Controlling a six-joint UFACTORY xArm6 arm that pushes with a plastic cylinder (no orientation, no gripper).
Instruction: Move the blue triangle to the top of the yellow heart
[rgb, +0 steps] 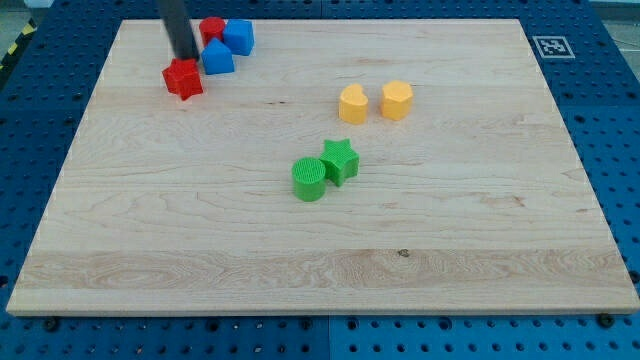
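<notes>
The blue triangle (217, 58) lies near the board's top left corner. My tip (186, 56) is just to its left, close to it, and right above a red star (183, 78). I cannot tell whether the tip touches either block. The yellow heart (352, 103) lies right of the board's middle, toward the top, well apart from the blue triangle. The rod comes down from the view's top edge.
A second blue block (239, 36) and a red round block (212, 29) sit just above the triangle. A yellow hexagon (397, 100) is right of the heart. A green cylinder (309, 179) and a green star (341, 159) touch near the middle of the wooden board (480, 240).
</notes>
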